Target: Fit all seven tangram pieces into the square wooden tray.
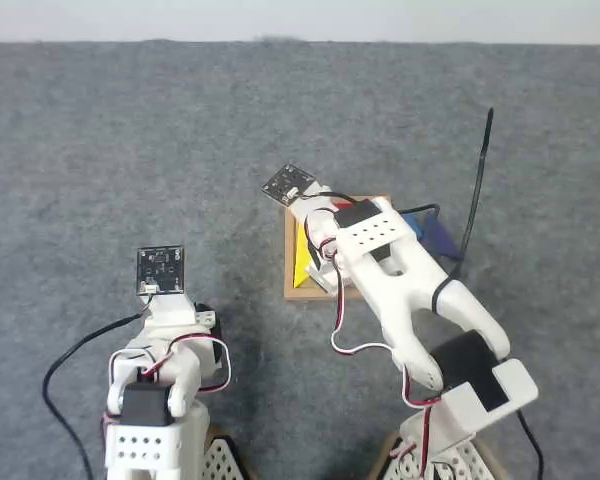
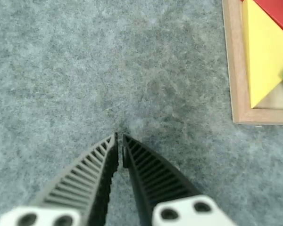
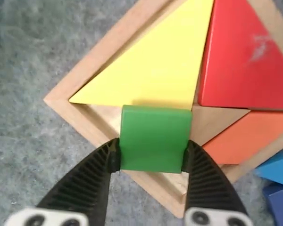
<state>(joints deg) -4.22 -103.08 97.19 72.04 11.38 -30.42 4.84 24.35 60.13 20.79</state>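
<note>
Right arm hides most of the tray (image 1: 290,275) from above. Its end effector (image 3: 151,157) pinches the green piece (image 3: 154,139) over bare tray wood, next to the yellow (image 3: 155,66), red (image 3: 240,56) and orange (image 3: 247,136) pieces inside. Left end effector (image 2: 120,141) is pressed together over the carpet.

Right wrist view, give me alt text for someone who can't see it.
The right claw grips a green piece at a bare corner of the square wooden tray. A yellow triangle, a red triangle and an orange piece already lie in the tray, which sits on grey carpet.
</note>
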